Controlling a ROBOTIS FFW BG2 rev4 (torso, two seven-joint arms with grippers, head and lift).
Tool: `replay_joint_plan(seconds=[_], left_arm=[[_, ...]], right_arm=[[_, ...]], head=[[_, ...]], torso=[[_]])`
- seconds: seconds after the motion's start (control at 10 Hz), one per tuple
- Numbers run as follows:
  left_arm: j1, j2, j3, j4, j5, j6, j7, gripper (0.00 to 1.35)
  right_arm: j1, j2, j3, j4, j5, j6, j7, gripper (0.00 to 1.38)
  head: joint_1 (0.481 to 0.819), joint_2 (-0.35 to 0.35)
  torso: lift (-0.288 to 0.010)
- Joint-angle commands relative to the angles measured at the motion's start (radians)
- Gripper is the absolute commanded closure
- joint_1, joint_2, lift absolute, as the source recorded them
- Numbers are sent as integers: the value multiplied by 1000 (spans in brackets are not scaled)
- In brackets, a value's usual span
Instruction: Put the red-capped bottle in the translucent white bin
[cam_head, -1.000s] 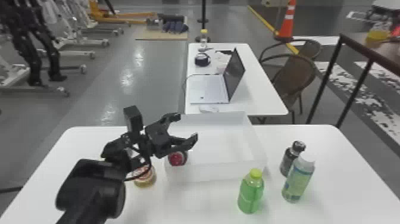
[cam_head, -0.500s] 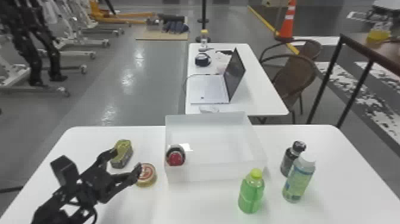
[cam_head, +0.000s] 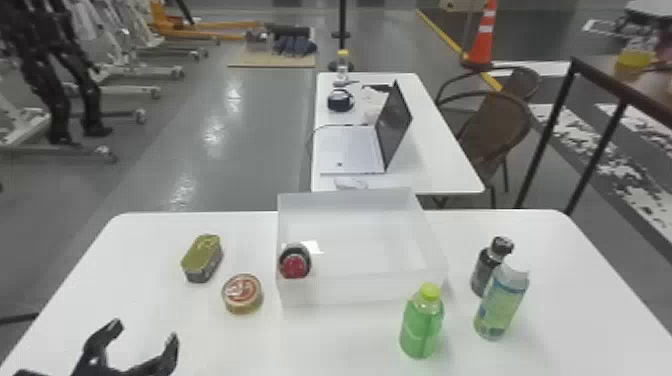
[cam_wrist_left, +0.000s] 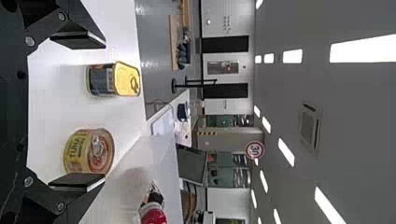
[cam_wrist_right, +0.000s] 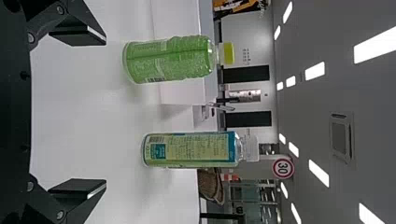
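At the head view's lower left, my left gripper (cam_head: 145, 340) stands open with nothing between its fingers, in front of the cans. The red-capped bottle (cam_head: 295, 264) is inside the translucent white bin (cam_head: 365, 292), at the bin's left end with its cap facing me. In the left wrist view the left gripper (cam_wrist_left: 84, 111) is spread wide, and the bottle's red cap (cam_wrist_left: 153, 215) shows beyond one finger, by the bin wall (cam_wrist_left: 163, 158). My right gripper (cam_wrist_right: 84, 114) is parked open and holds nothing, facing the green bottle and the blue-and-yellow bottle.
Left of the bin are a rectangular can (cam_head: 202, 257) and a round tuna can (cam_head: 242, 294). A green bottle (cam_head: 421, 325) stands before the bin's front right corner. Farther right are a dark bottle (cam_head: 487, 270) and a blue-and-yellow bottle (cam_head: 501, 305). A laptop table (cam_head: 440, 165) lies behind.
My left gripper has drawn back from the bin toward the lower left, leaving the red-capped bottle in the bin. The rectangular can has come into sight. The other bottles have not moved.
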Motion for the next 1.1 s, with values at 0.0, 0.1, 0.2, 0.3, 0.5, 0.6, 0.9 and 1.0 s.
replay_joint_plan(seconds=[0.0, 0.1, 0.2, 0.3, 0.5, 0.6, 0.9, 1.0], left_arm=[[67, -6, 34, -26, -20, -30, 8, 275], [107, -6, 40, -35, -28, -34, 40, 277], [130, -6, 37, -35, -31, -39, 77, 277], [134, -6, 34, -33, -45, -40, 86, 275], [137, -6, 34, -33, -41, -45, 88, 277], [142, -6, 32, -33, -38, -51, 95, 277], [154, -6, 29, -32, -26, -60, 120, 275], [154, -6, 25, -32, -22, -56, 120, 275]], right_arm=[[6, 1, 0, -3, 0, 0, -3, 206], [9, 0, 0, -5, 0, 0, -9, 206], [9, 0, 0, -6, 0, 0, -9, 206], [9, 0, 0, -6, 0, 0, -9, 206], [9, 0, 0, -6, 0, 0, -9, 206], [9, 0, 0, -6, 0, 0, -9, 206], [9, 0, 0, -6, 2, 0, -9, 206], [9, 0, 0, -6, 2, 0, -9, 206]], head=[[549, 0], [549, 0], [549, 0], [549, 0], [549, 0], [549, 0], [549, 0], [549, 0]], torso=[[-100], [-100], [-100], [-100], [-100], [-100], [-100], [-100]])
